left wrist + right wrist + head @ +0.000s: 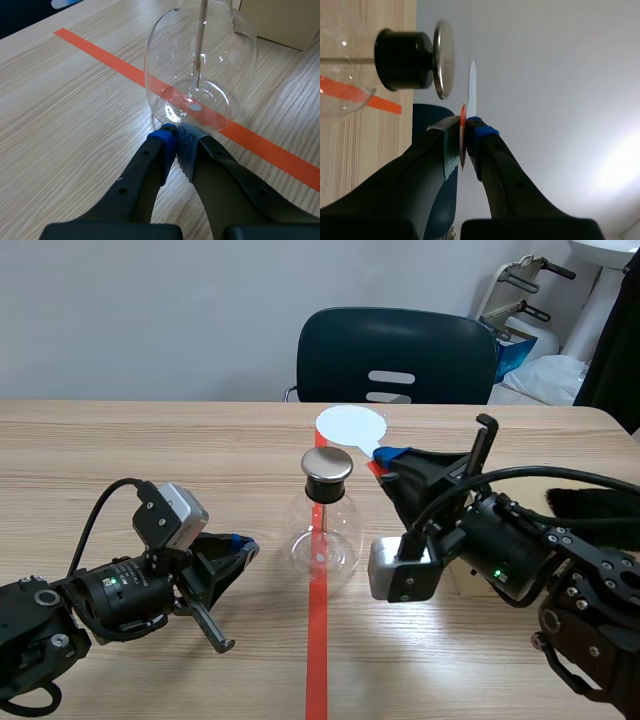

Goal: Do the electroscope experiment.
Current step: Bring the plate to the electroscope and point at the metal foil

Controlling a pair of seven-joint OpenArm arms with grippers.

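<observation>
Left gripper (176, 134) just beside glass flask (222, 75), thin rod (200, 45) inside.

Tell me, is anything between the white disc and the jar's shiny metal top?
Nothing. The right wrist view shows only an empty gap between the white disc and the metal top; they do not touch.

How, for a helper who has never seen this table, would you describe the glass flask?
On the wooden table, follow the red tape line down its middle. The flask stands on it. Unlike the flat white disc near its top, it is clear and round-bellied, closed by a black stopper with a shiny metal cap.
</observation>
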